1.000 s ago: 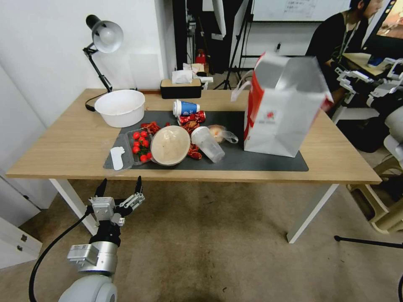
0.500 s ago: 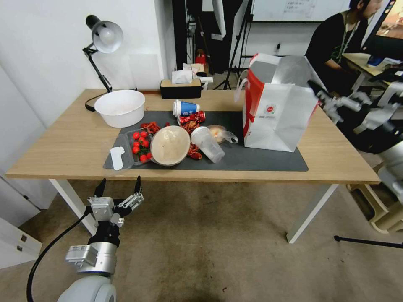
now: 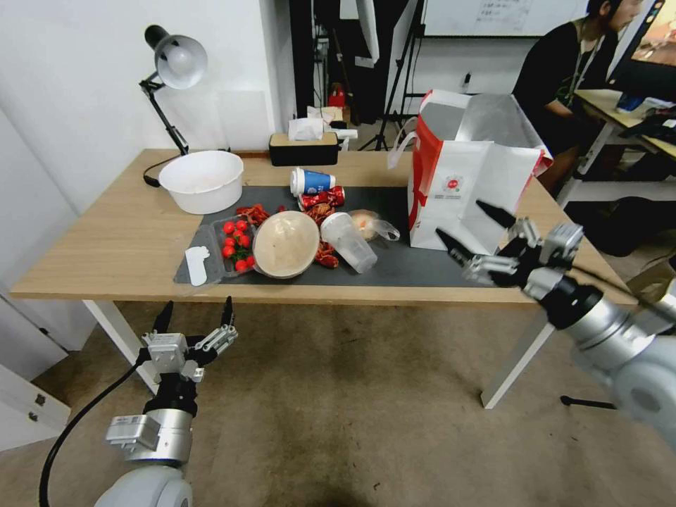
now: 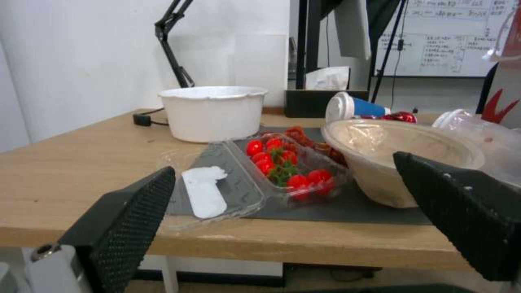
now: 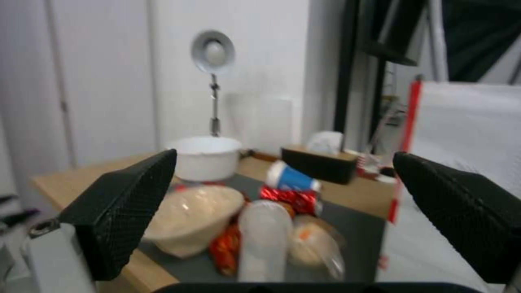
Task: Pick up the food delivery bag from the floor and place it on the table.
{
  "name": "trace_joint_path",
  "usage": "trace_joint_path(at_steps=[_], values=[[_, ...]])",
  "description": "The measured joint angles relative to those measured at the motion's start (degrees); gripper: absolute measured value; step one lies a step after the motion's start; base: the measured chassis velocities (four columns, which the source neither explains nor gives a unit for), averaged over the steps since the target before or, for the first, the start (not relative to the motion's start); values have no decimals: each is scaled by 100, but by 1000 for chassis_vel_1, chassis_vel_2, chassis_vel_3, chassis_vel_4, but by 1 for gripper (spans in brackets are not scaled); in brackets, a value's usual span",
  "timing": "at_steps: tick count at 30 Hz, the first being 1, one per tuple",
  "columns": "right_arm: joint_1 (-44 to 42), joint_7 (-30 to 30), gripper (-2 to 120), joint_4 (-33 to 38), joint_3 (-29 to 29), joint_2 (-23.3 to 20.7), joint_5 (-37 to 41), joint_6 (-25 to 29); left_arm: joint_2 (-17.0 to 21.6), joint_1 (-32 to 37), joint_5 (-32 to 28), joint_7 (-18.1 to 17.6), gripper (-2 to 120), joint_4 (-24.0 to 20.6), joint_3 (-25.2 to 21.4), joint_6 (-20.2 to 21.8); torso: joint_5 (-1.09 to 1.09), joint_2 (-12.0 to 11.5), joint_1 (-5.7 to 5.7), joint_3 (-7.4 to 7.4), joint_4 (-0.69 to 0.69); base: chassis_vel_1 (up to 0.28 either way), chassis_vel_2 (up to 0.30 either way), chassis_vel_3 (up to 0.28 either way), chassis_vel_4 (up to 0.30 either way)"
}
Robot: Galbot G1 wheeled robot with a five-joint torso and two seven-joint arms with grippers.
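Food delivery bag [image 3: 472, 183] stood upright on desk [image 3: 105, 246]; right pincer [image 3: 466, 229] spread, empty, just beside bag; left pincer [image 3: 196, 315] spread below desk edge.

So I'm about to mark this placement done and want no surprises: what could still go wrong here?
1. The food delivery bag stands tall and open on the mat; the right gripper, fingers open, hangs close in front and might clip and tip it.
2. If it tips toward the clear cup and beige bowl beside it, it could shove them.
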Motion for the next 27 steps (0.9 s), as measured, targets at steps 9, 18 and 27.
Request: trace_joint_path(at_steps=[9,18,27], values=[[-1008,1283,100,-46,-263,1024,-1703,639,-21,-27,6,-1,100,63,38,1,1,0,0,0,0,0,0,0,0],[-1538,2085,100,-386,-596,1816,-2810,1221,-16,-47,14,12,100,111,58,2,0,0,0,0,0,0,0,0,0],[-1620,2186,100,-771,-803,2147,-3036,1537,15,-53,8,17,100,144,57,-17,0,0,0,0,0,0,0,0,0]])
